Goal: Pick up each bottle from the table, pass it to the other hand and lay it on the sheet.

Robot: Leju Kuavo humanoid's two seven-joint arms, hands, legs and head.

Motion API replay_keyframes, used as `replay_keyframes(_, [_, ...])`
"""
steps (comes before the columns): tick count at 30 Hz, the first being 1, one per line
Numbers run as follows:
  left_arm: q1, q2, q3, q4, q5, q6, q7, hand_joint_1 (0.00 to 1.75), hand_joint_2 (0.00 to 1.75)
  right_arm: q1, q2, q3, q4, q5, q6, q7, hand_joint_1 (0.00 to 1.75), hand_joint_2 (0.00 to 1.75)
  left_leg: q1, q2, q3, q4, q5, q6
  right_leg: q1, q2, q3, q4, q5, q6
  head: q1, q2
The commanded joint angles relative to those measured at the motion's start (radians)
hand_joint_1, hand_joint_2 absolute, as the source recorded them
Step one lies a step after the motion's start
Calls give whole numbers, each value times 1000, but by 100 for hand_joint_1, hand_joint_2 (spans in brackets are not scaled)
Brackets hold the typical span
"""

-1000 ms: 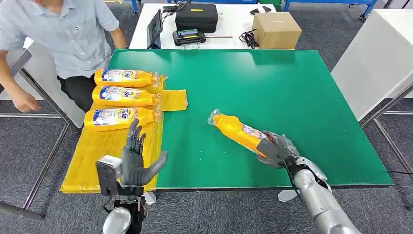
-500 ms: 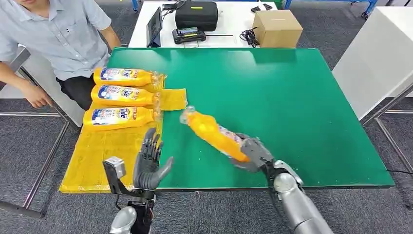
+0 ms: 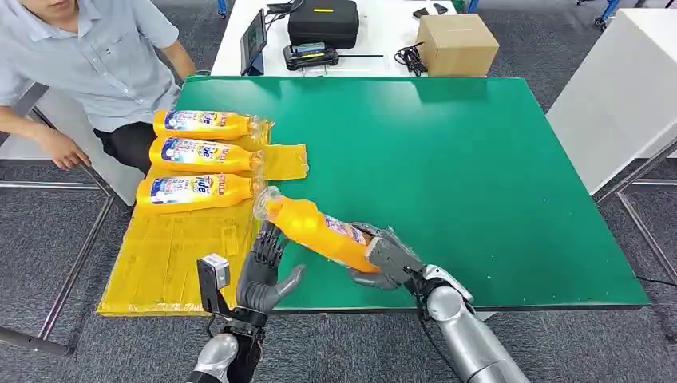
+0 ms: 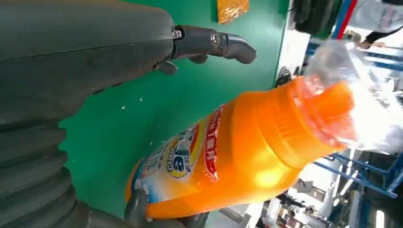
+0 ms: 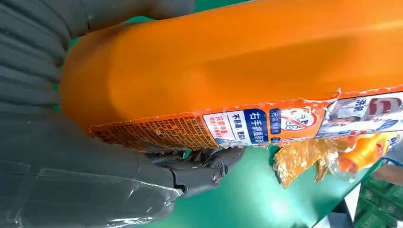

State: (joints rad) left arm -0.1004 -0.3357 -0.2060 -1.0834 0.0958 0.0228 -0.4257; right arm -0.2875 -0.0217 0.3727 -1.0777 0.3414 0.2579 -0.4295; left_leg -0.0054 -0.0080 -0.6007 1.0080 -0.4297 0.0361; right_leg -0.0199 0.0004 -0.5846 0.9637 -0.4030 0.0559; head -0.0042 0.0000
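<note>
Head view: the right robot hand (image 3: 382, 259) grips the base of an orange bottle (image 3: 315, 230), held above the green counter (image 3: 479, 175) with its cap toward the left robot hand (image 3: 263, 275), which waits empty, fingers spread. The handover is underway; next, the left must close around the neck. Three bottles (image 3: 198, 155) lie on the yellow sheet (image 3: 172, 255).

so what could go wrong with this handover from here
The right hand grips the orange plastic detergent bottle only at its base, so the long tilted body could slip or swing. The open left hand sits below the neck, not around it; releasing early may drop the bottle onto the green table.
</note>
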Motion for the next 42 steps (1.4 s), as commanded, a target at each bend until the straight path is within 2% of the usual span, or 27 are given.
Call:
replay_keyframes(1, [-106,13,-26,154,32,-40,-5,0,175,-114,40,162,141,-3,-2,-8,175,175,1,3,2,0,-1,-2,1,3,1,0,0,-3,0,0])
replay_keyframes(4, [-130,11,-28,179,42,-48,-6,0,175,-140,51,240,174,30,-16,-40,175,175,1,3,2,0,-1,-2,1,2,1,0,0,-3,0,0])
replay_keyframes(9, [-136,8,-22,198,100,-99,-14,0,175,-169,98,298,238,20,-30,-40,175,175,2,5,4,-1,-2,-3,2,4,3,0,-1,-3,0,0])
replay_keyframes(18, [-142,5,-23,205,107,-90,-10,0,175,-179,107,310,250,7,-13,-52,175,175,1,2,1,0,-1,-2,1,1,1,0,-1,-3,0,0])
replay_keyframes(24, [-140,7,-7,175,143,-91,-27,0,175,-181,122,338,302,7,-40,-40,175,175,1,1,0,0,0,-2,1,1,-1,0,0,-2,0,0])
replay_keyframes(25, [-138,6,-1,168,147,-87,-31,56,175,-179,122,336,307,5,-43,-41,175,175,2,2,2,1,-2,-3,2,1,1,1,-1,-3,0,0])
replay_keyframes(26, [-137,5,4,159,151,-83,-39,175,175,-179,123,335,312,2,-44,-44,175,175,1,1,0,0,0,-2,1,0,-1,0,-1,-2,0,0])
replay_keyframes(28, [-133,9,2,141,141,-71,-64,175,175,-176,124,328,315,-1,-54,-46,175,175,2,2,1,0,-1,-2,2,1,0,0,-1,-3,0,0])
replay_keyframes(29, [-130,10,3,133,138,-66,-67,175,175,-172,124,323,316,0,-62,-45,150,175,2,2,2,1,-2,-3,2,1,2,0,-2,-3,0,0])
replay_keyframes(30, [-124,12,3,116,122,-46,-82,175,175,-166,125,314,318,-1,-63,-39,49,175,1,1,1,0,-1,-2,1,1,0,0,-1,-2,0,0])
replay_keyframes(31, [-120,13,3,107,111,-36,-91,175,175,-162,125,309,318,0,-67,-37,0,175,2,2,2,1,-2,-3,2,1,1,1,-2,-3,0,0])
replay_keyframes(34, [-116,10,26,71,105,-14,-91,175,175,-144,130,305,319,4,-71,-34,0,175,1,0,-1,0,0,-2,1,0,-1,0,-1,-2,0,0])
replay_keyframes(35, [-110,11,34,56,103,-6,-92,175,175,-133,131,304,315,6,-75,-34,0,0,2,0,0,0,-1,-2,2,0,0,0,-2,-3,0,0])
replay_keyframes(42, [-53,15,84,-67,69,35,-103,175,175,-59,137,271,290,13,-107,-31,0,0,1,0,-1,-1,-1,-2,1,0,-1,-1,-1,-2,0,0])
